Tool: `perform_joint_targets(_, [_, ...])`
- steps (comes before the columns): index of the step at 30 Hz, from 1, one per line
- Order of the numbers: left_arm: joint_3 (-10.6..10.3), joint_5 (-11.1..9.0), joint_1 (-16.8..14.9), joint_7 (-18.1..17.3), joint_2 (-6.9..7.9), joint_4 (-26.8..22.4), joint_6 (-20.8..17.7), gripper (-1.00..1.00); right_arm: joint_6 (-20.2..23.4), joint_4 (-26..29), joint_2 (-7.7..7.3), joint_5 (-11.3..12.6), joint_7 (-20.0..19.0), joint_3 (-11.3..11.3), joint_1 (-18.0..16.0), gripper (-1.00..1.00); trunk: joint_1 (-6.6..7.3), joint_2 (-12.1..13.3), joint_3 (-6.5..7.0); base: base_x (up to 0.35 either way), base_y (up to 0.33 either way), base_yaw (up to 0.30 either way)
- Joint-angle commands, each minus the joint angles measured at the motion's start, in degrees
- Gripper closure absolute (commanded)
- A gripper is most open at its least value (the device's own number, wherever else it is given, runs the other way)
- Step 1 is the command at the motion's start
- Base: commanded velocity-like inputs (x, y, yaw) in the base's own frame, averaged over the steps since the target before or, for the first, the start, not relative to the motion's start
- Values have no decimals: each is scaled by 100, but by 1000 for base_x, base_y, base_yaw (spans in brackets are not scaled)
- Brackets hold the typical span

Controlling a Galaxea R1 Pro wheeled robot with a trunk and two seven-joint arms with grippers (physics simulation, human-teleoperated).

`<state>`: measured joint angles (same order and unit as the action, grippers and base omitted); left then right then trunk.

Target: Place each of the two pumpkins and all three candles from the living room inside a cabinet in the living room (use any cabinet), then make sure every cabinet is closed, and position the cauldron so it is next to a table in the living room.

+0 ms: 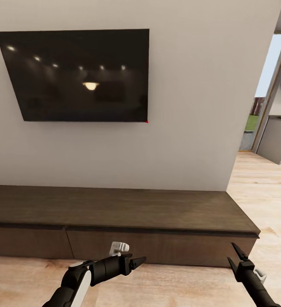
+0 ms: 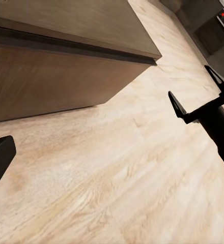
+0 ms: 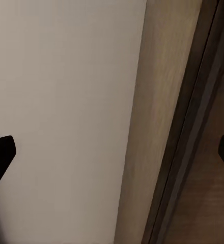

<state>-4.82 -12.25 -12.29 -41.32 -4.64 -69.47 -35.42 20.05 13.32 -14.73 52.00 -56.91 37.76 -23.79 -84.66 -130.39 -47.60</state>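
Low in the head view, in front of the cabinet (image 1: 123, 213), both grippers hang over the plank floor (image 1: 166, 285). The left gripper (image 1: 139, 261) points sideways toward the right arm, its dark fingers spread wide open but seen edge-on, and it holds nothing. The right gripper (image 1: 235, 254) points up and forward with its two fingers spread wide in a V, also holding nothing; in the left wrist view the same right gripper (image 2: 196, 91) appears with its prongs well apart above the pale boards. Just beyond both grippers runs the long, low dark brown cabinet, whose flat top is bare and whose drawer fronts sit flush, so it is closed along the visible stretch. A seam between two drawer fronts lies just above the left arm. The cabinet stands against a pale wall (image 1: 191, 128), and the right wrist view looks along that wall and the cabinet (image 3: 193, 127) top edge. Above the cabinet a black TV (image 1: 78, 76) hangs on the wall, reflecting ceiling lights. To the right, past the end of the wall, an opening (image 1: 268, 106) leads to another room.
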Motion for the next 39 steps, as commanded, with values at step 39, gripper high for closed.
perform_joint_targets(39, [-2, -32, -1, 1, -1, -8, -17, -100, 478, -6, -143, 30, 341, 480, 85, -100, -328, -604, -275, 12, 0, 0])
